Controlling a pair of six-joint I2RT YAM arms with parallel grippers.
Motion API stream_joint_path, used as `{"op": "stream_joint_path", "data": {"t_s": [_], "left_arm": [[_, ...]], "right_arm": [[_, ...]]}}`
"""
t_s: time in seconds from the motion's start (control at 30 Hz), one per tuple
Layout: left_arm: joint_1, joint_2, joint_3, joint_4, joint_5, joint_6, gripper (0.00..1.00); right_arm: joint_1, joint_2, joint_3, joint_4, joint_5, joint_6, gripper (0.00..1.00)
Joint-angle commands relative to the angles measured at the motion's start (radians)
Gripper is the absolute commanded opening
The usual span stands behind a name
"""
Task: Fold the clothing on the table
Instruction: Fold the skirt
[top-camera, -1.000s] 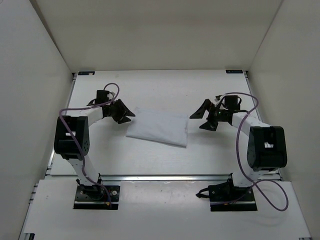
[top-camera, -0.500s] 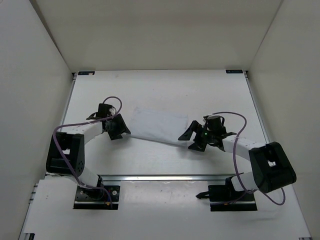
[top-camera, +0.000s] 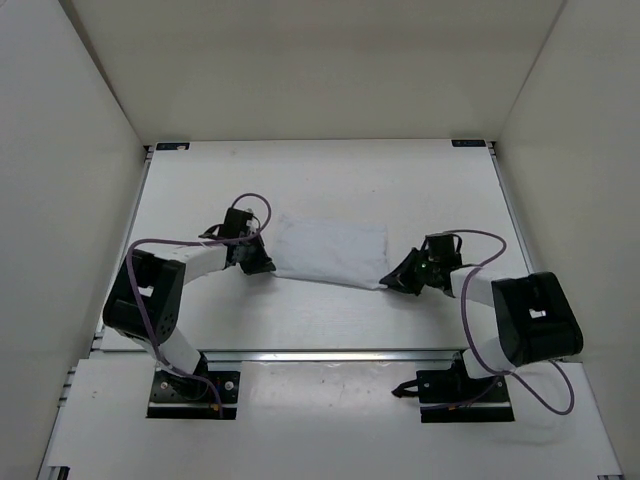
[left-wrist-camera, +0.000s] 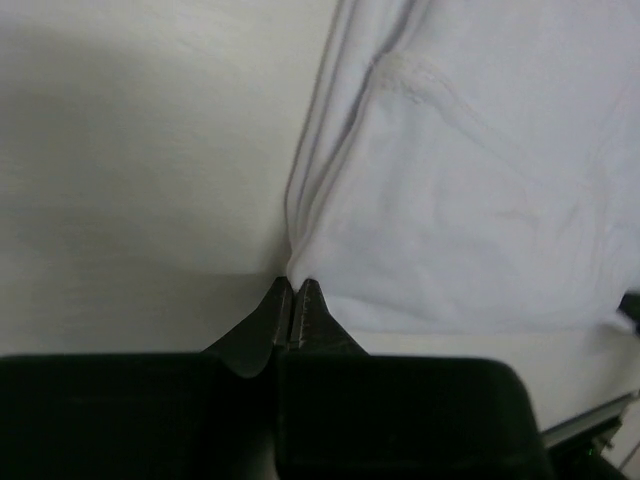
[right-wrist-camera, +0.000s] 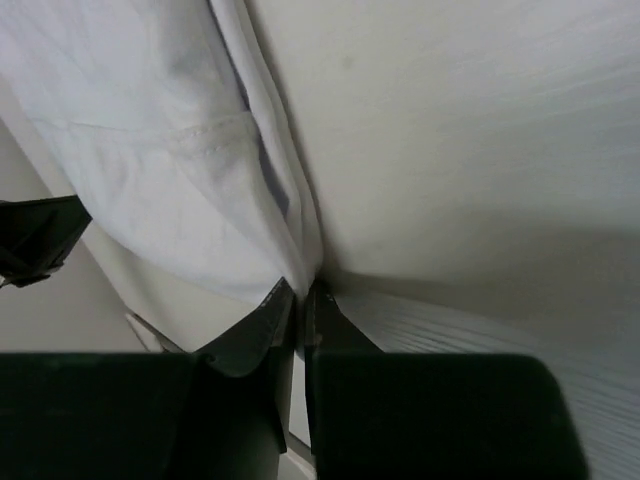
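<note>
The left gripper (left-wrist-camera: 293, 297) and the right gripper (right-wrist-camera: 300, 298) are each clamped on a near corner of the white clothing (top-camera: 330, 250), which lies flat on the table (top-camera: 330, 175).

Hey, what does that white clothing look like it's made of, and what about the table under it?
The clothing looks like thin, soft white fabric, probably cotton knit: it wrinkles, bunches in layers and shows a stitched seam. The table looks like a hard, matte white board, maybe laminate; its surface is flat and even.
</note>
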Motion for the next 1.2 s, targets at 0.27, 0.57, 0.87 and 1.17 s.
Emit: {"op": "stream_joint_path", "data": {"t_s": [0.27, 0.57, 0.87, 1.17], "left_arm": [[-0.268, 0.004, -0.041, 0.101, 0.023, -0.182, 0.0], [-0.259, 0.018, -0.038, 0.121, 0.026, -0.222, 0.0], [-0.23, -0.005, -0.093, 0.133, 0.028, -0.21, 0.0], [-0.184, -0.023, -0.153, 0.118, 0.076, -0.153, 0.06]], "right_arm": [[-0.022, 0.052, 0.581, -0.736, 0.297, -0.675, 0.0], [0.455, 0.256, 0.841, -0.728, 0.342, -0.562, 0.0], [0.605, 0.408, 0.849, -0.509, 0.221, -0.46, 0.0], [0.595, 0.494, 0.876, -0.424, 0.055, -0.541, 0.0]]}}
